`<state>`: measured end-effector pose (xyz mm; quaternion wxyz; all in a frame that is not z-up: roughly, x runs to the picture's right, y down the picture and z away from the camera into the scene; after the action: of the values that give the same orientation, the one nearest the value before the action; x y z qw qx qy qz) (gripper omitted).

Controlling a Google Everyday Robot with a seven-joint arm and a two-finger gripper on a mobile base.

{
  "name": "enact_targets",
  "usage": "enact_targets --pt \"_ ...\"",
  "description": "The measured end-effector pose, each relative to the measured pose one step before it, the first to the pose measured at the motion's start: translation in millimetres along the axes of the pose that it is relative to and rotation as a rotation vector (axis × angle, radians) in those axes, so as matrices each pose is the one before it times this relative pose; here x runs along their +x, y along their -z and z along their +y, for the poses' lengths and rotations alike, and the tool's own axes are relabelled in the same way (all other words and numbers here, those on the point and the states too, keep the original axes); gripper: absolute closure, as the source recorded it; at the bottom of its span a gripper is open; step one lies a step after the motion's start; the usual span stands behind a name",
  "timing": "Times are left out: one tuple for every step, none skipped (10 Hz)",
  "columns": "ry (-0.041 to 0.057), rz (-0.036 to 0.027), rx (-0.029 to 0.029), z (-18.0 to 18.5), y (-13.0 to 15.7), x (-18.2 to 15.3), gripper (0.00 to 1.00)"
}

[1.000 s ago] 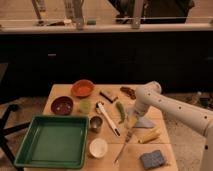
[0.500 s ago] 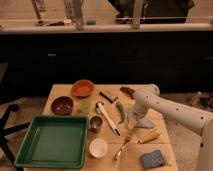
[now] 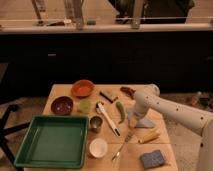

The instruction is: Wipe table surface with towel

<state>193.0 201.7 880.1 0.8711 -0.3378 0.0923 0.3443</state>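
A pale grey towel [image 3: 144, 122] lies on the wooden table [image 3: 165, 145] right of centre. My gripper [image 3: 132, 120] is down at the towel's left edge, at table level, and seems to touch it. The white arm [image 3: 170, 109] comes in from the right. A blue-grey pad [image 3: 152, 159] lies near the table's front right corner.
A green tray [image 3: 52, 141] fills the front left. An orange bowl [image 3: 82, 88], a dark red bowl [image 3: 62, 105], a metal cup [image 3: 96, 123], a white cup [image 3: 98, 148], a white brush [image 3: 107, 118], a green vegetable [image 3: 120, 111], corn [image 3: 149, 135] and a fork [image 3: 121, 147] surround the gripper.
The arm's elbow has dropped slightly and the gripper has stayed low at the towel's left edge, shifting only a little. The fork has shifted slightly; the other things have not moved.
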Motion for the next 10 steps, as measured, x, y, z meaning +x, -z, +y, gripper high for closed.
enact_targets --pt "-0.00036 0.0018 0.00028 -0.58 2.06 0.61 0.87" --pt "-0.0002 0.00151 -0.00098 0.11 1.58 0.36 0.95" --pt "0.00284 0.00405 -0.00306 1.89 -0.25 0.59 1.0" --pt "0.0019 0.00138 -0.00139 0.61 -0.37 0.29 1.0" --pt "0.02159 -0.00681 -0.00972 1.06 1.68 -1.01 1.0" --pt "0.03209 -0.01134 -0.01124 -0.86 5.65 1.18 1.0" --pt "0.04509 -0.01828 -0.01446 0.2 13.46 2.26 1.0" --pt "0.03069 -0.02333 -0.00516 0.44 12.43 -1.59 1.0" --pt "0.02528 -0.01942 -0.00363 1.11 10.79 -1.88 1.0" --pt "0.0242 -0.02016 -0.00589 1.3 7.86 -2.48 1.0"
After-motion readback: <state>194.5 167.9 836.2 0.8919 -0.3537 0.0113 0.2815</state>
